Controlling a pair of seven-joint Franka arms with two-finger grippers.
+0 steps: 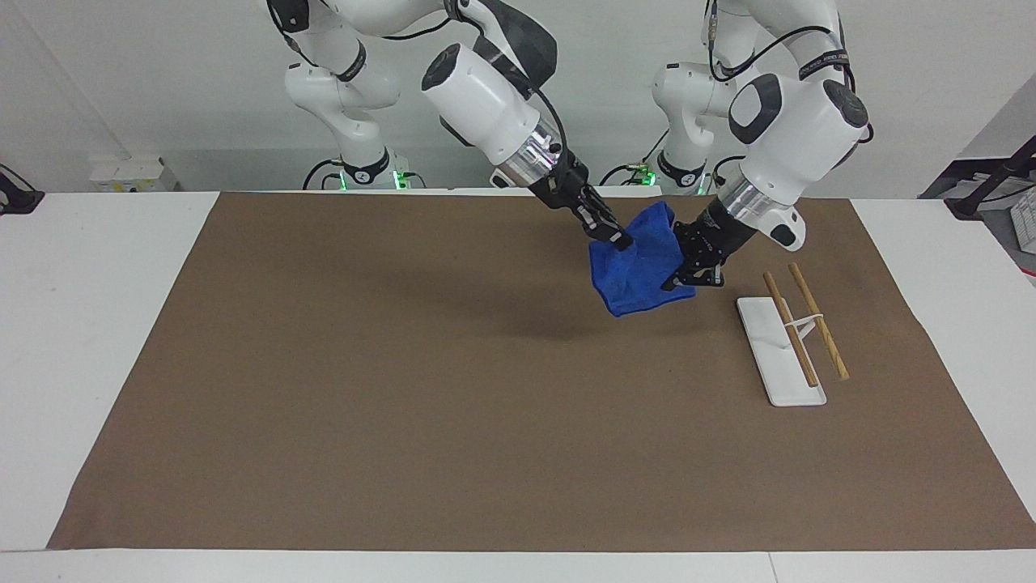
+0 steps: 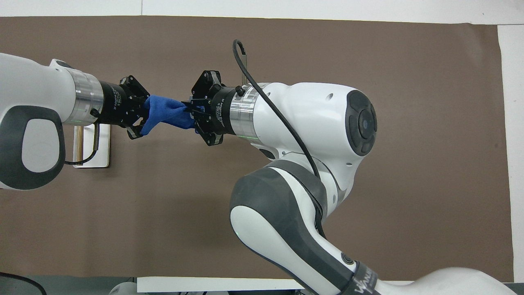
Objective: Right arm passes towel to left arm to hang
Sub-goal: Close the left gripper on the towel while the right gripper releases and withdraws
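Note:
The blue towel point(image 1: 639, 271) hangs in the air over the brown mat, stretched between both grippers; it also shows in the overhead view point(image 2: 168, 114). My right gripper point(image 1: 619, 239) is shut on the towel's upper edge and also shows in the overhead view point(image 2: 190, 112). My left gripper point(image 1: 684, 279) has its fingers closed on the towel's end toward the left arm's side, seen from above too point(image 2: 141, 119). The towel's loop tail is hidden.
A rack with a white base point(image 1: 765, 340) and two wooden bars point(image 1: 817, 320) stands on the brown mat point(image 1: 405, 405) toward the left arm's end, beside the left gripper. In the overhead view the left arm partly covers the rack point(image 2: 96, 147).

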